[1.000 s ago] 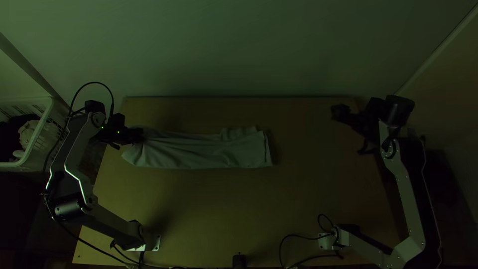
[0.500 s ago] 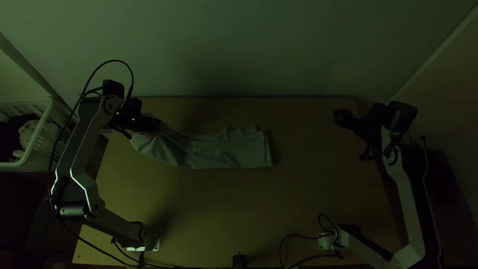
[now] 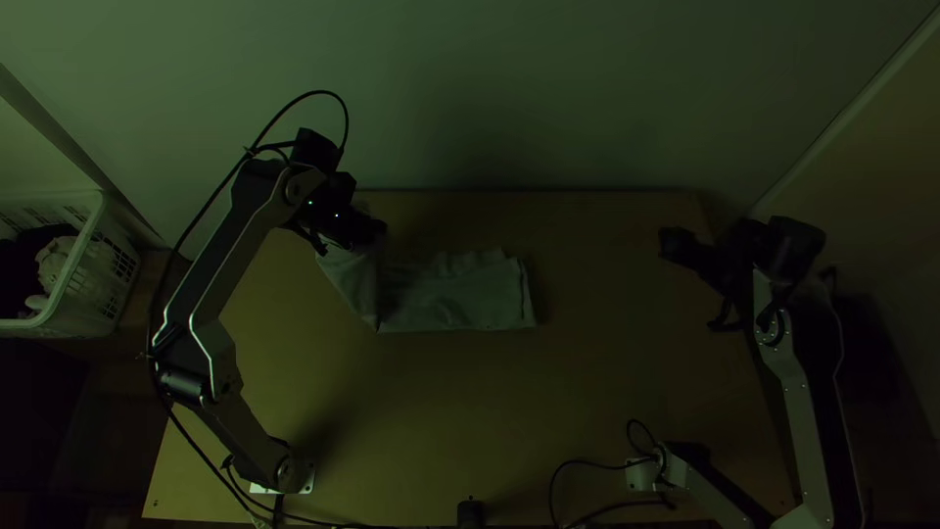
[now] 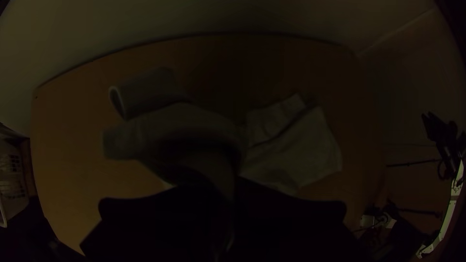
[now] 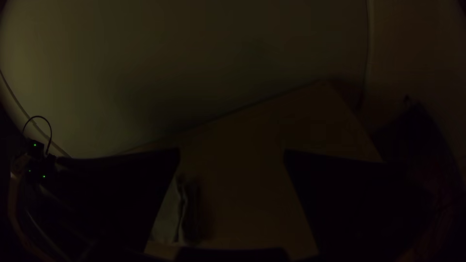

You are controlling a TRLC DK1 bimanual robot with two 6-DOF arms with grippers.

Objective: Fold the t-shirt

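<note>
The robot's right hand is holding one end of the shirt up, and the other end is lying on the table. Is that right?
Not quite: the left hand is holding that end, as the top view shows. The right hand is open, with nothing in it. The other end of the shirt does lie on the table.

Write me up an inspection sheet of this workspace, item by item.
Surface: light wooden table, dimly lit.
Job's things: pale cloth t-shirt, one end raised, the rest lying creased on the table.
Clutter: small black object at the near edge.
Left end effector: black, wide fingers shut on the t-shirt's raised end.
Right end effector: black, wide fingers apart, nothing seen between them but background.
Cables: black cable looping above the left arm; thin black cables by the right arm's base.
Surroundings: white plastic basket left of the table; pale wall behind.
</note>
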